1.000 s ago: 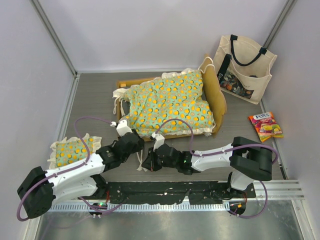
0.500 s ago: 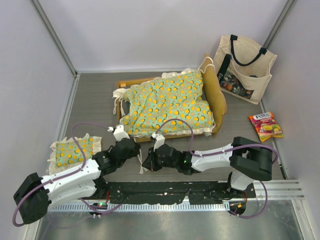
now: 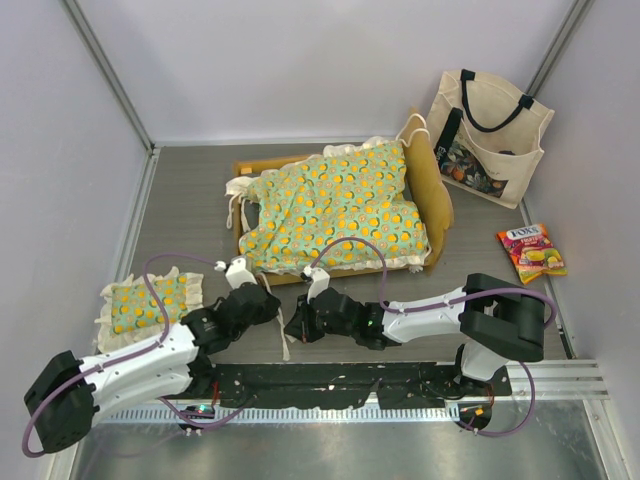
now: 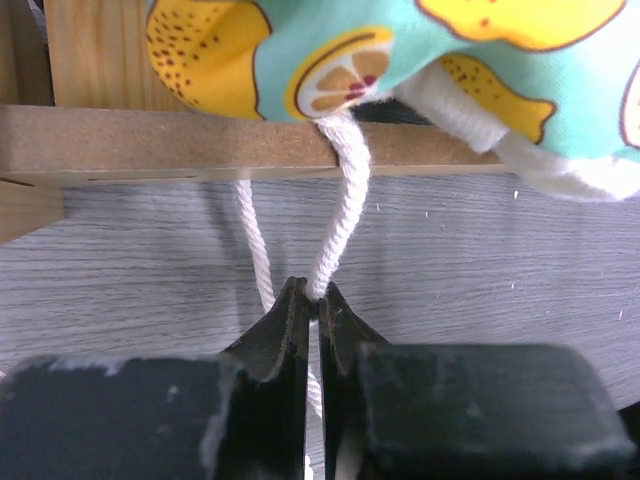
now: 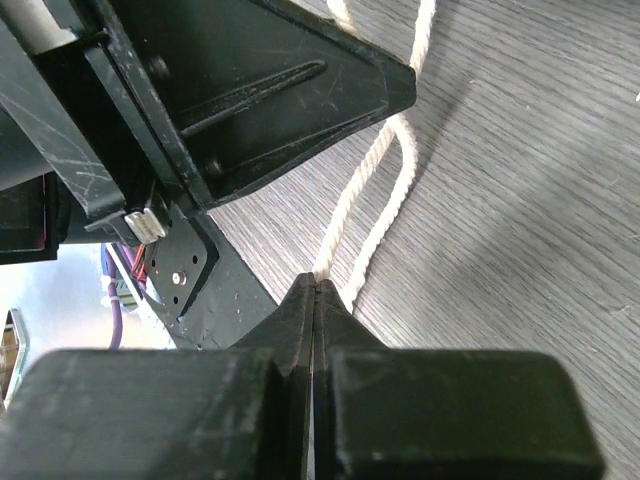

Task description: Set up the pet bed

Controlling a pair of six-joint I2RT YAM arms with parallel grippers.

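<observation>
The pet bed's light-wood frame (image 3: 432, 190) stands at mid-table, with the green orange-print mattress cushion (image 3: 335, 205) lying on it. My left gripper (image 3: 262, 298) sits just in front of the bed's near rail (image 4: 150, 140). It is shut (image 4: 318, 295) on a cream tie cord (image 4: 340, 200) hanging from the cushion's corner (image 4: 480, 40). My right gripper (image 3: 293, 328) is right beside it, nearer the table's front edge. It is shut (image 5: 316, 285) on a tie cord (image 5: 350, 215) held above the table, with the left gripper's black body (image 5: 250, 90) close ahead.
A small matching ruffled pillow (image 3: 150, 300) lies at the near left. A cream tote bag (image 3: 487, 135) leans at the back right. A candy packet (image 3: 532, 252) lies at the right. Grey walls enclose the table on three sides.
My left gripper has drawn back from the bed toward the near edge, holding the cord. The right arm has not moved.
</observation>
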